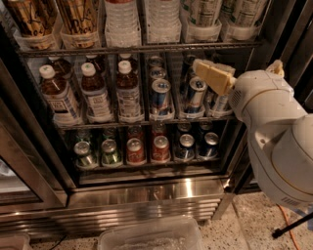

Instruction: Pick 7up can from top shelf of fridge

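Hand [200, 69] sits just under top shelf [146, 49]; 7up can [201, 12] stands upright well below and to the left, so we go down. It's spread, not pressed together.

Gripper [211, 75]: at 2 o'clock, in front of the middle rack [105, 122].
White-capped bottles [95, 93]: three, at 9 o'clock on the middle rack.
Blue-and-silver cans [160, 97]: centre, just beside those bottles.
Small cans [135, 150]: a row toward 6 o'clock on the lowest rack [146, 165], running green, red, blue.
Clear plastic bin [151, 237]: 6 o'clock, at the frame's edge.
Orange cable [287, 222]: 5 o'clock, on the speckled floor [244, 224].
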Controlling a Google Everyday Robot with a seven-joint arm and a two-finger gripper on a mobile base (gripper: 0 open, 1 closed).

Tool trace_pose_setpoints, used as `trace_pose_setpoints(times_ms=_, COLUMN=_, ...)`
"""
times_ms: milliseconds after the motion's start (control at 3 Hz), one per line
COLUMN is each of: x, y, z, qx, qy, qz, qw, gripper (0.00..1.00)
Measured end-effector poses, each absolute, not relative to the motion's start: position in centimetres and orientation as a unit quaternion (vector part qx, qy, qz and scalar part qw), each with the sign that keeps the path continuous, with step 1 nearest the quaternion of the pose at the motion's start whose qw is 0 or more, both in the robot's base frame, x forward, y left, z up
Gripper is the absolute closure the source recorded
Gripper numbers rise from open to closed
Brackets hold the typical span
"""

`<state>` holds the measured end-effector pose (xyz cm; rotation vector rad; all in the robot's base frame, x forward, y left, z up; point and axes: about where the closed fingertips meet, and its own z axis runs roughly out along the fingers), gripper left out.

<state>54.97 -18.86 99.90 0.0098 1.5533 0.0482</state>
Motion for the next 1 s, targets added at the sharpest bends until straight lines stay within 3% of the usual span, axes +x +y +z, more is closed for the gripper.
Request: trace_pose_setpoints(times_ms=1000, x=56.5, y=-21.1, z=102.1, qx=0.004, qy=0.673, qz=0.000, qw=0.740, gripper=0.00)
